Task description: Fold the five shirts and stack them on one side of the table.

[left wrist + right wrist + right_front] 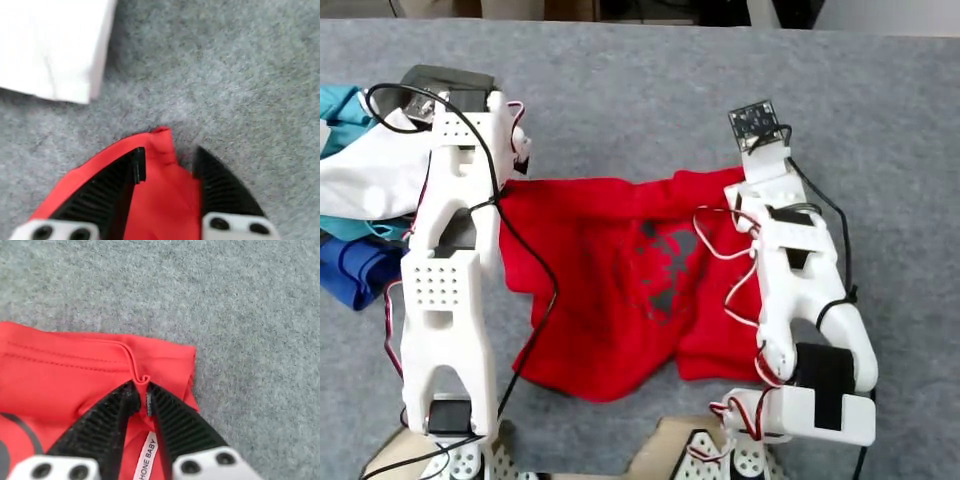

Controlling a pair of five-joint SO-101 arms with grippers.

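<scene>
- Under everything we see the grey surface (880, 120), fuzzy and felt-like, ending just short of the high view's top edge.
- At its middle lies the red shirt (600, 300), soft knit and rumpled. Its long axis runs side to side between the two arms, and its far edge is stretched from one claw to the other. A dark grey print (665, 270) sits near the centre. We cannot tell which end is the neck.
- Off to the left arm's side sits a loose heap. It has a white shirt (365, 185) on top, a teal shirt (340, 105) behind it and a blue shirt (355, 265) nearer the arm bases, all well apart from the red one.
- At the red shirt's far corner nearest the heap we find the left claw (169, 152). Its ribbed black jaws stand partly open and the pointed fabric corner lies between them.
- At the opposite far corner the right claw (142, 390) has its jaws almost closed, pinching the stitched hem of the red shirt.
- Just beneath that pinch shows a small white label (146, 457).
</scene>
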